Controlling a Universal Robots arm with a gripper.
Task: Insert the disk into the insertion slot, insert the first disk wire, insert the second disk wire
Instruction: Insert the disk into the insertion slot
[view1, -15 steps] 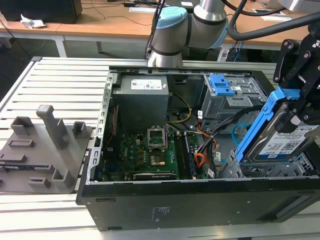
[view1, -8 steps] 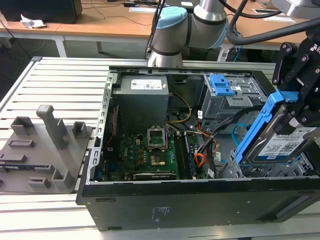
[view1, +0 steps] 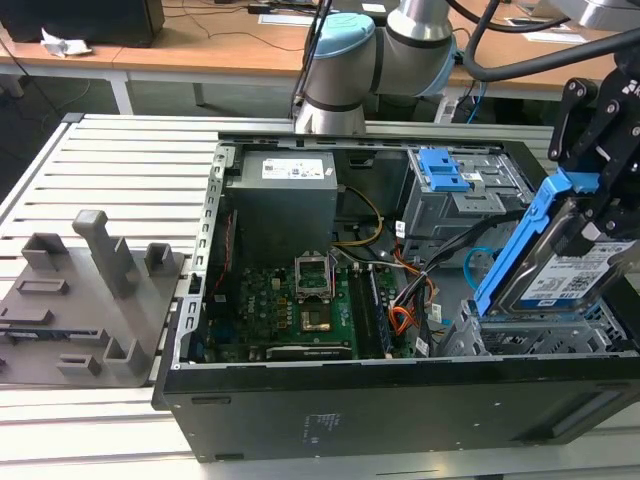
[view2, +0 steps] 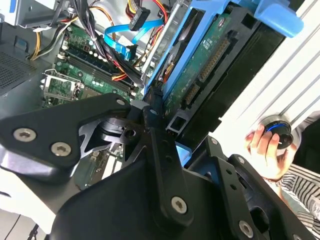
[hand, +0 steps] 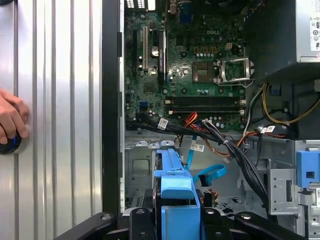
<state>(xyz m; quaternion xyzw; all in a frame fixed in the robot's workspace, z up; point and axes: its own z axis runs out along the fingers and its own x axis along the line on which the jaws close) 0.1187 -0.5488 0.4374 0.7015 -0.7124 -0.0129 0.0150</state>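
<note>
Black metal gripper (view1: 598, 215) clamps the disk (view1: 562, 285), a silver slab with a green board on one face, framed in a blue plastic carrier (view1: 520, 235); it hangs tilted, lower end just over the slot (view1: 545, 338), a low grey perforated cage at the exterior view's right of the open case (view1: 400, 400). Light-blue cable (hand: 212, 174) curls loose near the cage. Ribbed aluminium surface (view1: 120, 170) carries the case, wooden desks (view1: 230, 50) behind; a hand (hand: 10, 120) rests on a knob (hand: 10, 145)
</note>
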